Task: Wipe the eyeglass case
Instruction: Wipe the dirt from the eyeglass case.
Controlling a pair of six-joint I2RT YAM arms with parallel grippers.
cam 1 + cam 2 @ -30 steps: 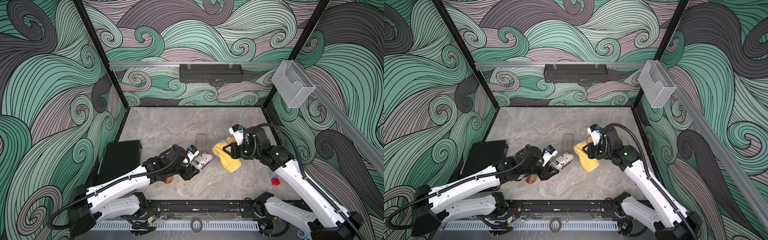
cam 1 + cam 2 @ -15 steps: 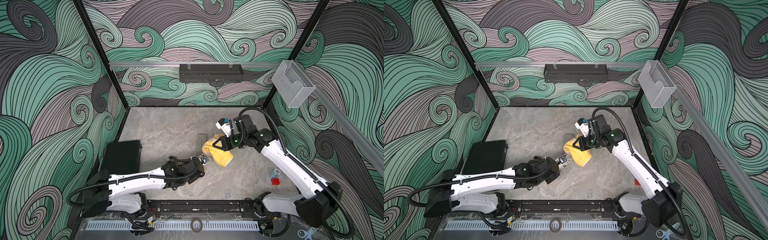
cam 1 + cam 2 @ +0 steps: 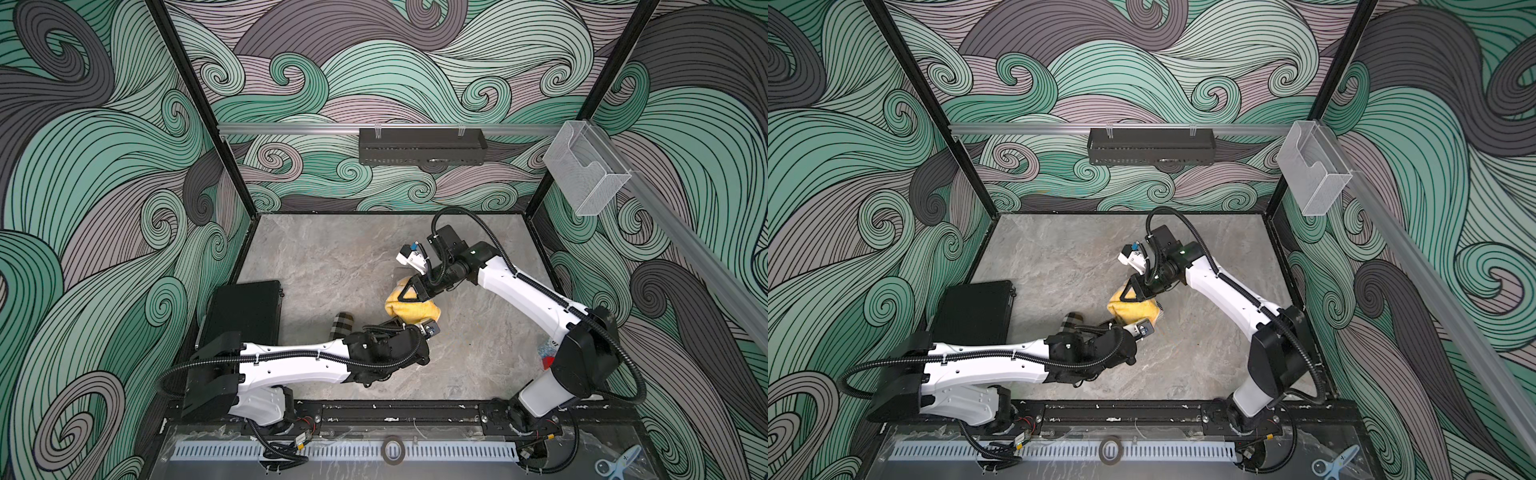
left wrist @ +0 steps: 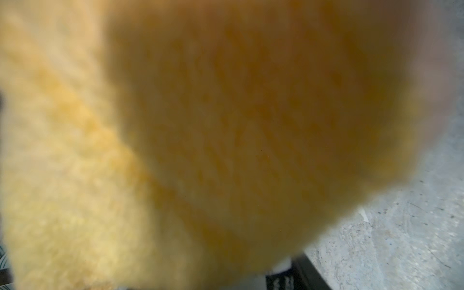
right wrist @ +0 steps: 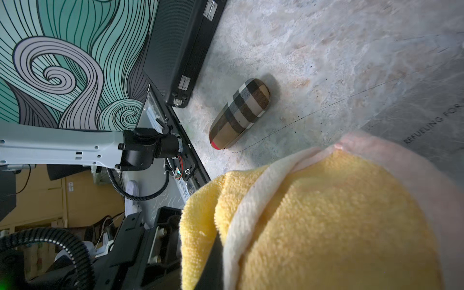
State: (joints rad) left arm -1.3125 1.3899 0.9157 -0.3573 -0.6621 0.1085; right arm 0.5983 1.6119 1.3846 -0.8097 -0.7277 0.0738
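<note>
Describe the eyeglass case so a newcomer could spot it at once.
On the grey marbled tabletop, find the big black hard case by the left wall. To the right of it, under the yellow cloth, my left gripper holds the eyeglass case: a small rounded capsule, whitish with black markings.
</note>
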